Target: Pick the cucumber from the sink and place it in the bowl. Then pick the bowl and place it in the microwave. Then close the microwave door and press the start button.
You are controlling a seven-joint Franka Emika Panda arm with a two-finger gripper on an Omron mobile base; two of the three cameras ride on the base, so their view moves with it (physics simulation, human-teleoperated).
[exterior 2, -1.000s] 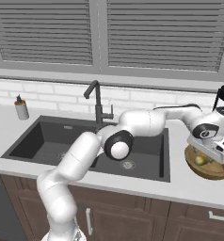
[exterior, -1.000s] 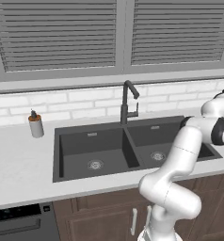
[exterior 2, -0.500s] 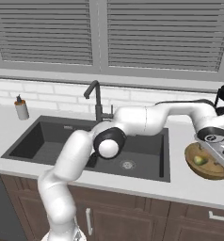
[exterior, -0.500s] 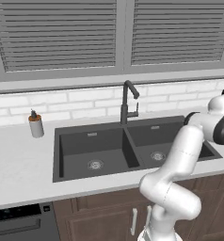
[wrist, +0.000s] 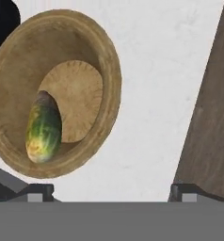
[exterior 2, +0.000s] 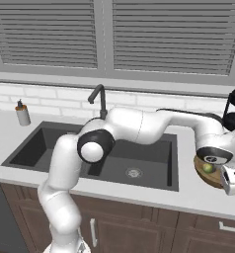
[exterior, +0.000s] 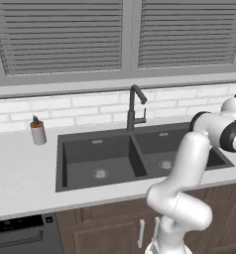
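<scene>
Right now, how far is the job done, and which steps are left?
Done: the cucumber lies inside the bowl, which stands on the counter to the right of the sink. In hand: nothing; the gripper is open above the bowl's rim. Left: grasp the bowl, put it in the microwave, close its door and press start.

Arm's elbow joint swung lower and leftward in right base view, wrist drawn back toward the table's front edge, hand risen off the bowl [exterior 2: 212, 178], cucumber [exterior 2: 207, 168] now left lying inside it.
</scene>
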